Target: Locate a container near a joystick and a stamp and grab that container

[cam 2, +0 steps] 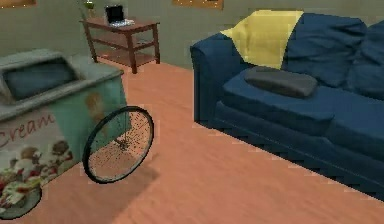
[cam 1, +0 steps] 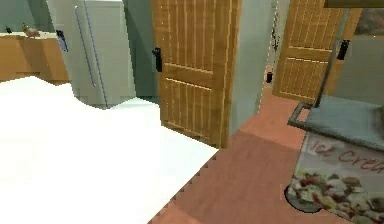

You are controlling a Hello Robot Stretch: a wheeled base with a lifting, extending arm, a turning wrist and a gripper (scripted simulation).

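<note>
No container, joystick or stamp can be made out. A small wooden side table (cam 2: 124, 40) stands by the far wall in the arm side view, with a small open laptop (cam 2: 118, 16) on top.
An ice cream cart (cam 2: 60, 115) with a big spoked wheel (cam 2: 118, 146) stands at the arm side view's left and again at the forward view's right (cam 1: 345, 150). A blue sofa (cam 2: 300, 90) carries a yellow blanket (cam 2: 262, 35). Ahead are a wooden door (cam 1: 193, 65), a grey fridge (cam 1: 95, 50) and white floor (cam 1: 80, 150).
</note>
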